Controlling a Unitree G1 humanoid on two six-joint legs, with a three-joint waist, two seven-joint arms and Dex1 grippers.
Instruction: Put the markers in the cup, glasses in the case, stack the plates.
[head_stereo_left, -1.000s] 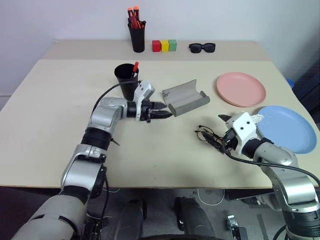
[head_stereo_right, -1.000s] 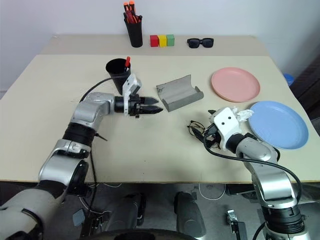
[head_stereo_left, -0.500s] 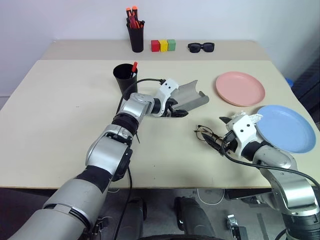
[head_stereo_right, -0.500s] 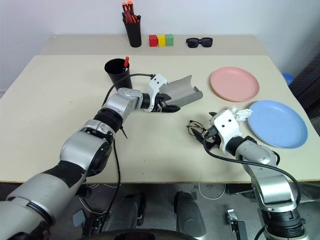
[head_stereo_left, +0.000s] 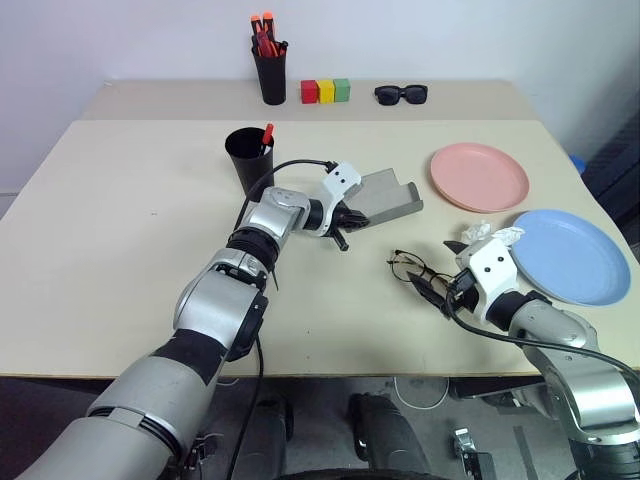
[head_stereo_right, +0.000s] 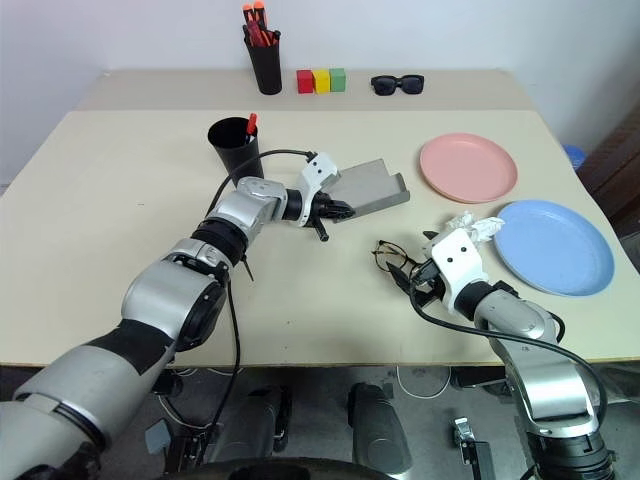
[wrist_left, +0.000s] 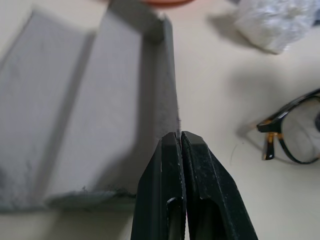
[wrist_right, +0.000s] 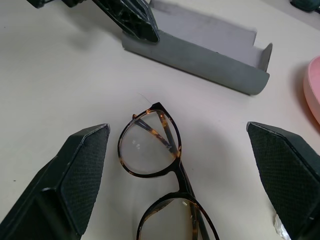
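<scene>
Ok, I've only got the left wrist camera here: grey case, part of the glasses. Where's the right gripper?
Observer: The right gripper is open, with the glasses lying on the table just ahead of it, not gripped.
Operator: Are the plates stacked?
Observer: No. The pink plate and the blue plate lie apart, side by side on the table.
Operator: Anything in the cup?
Observer: A red-tipped marker stands in the black cup.
</scene>
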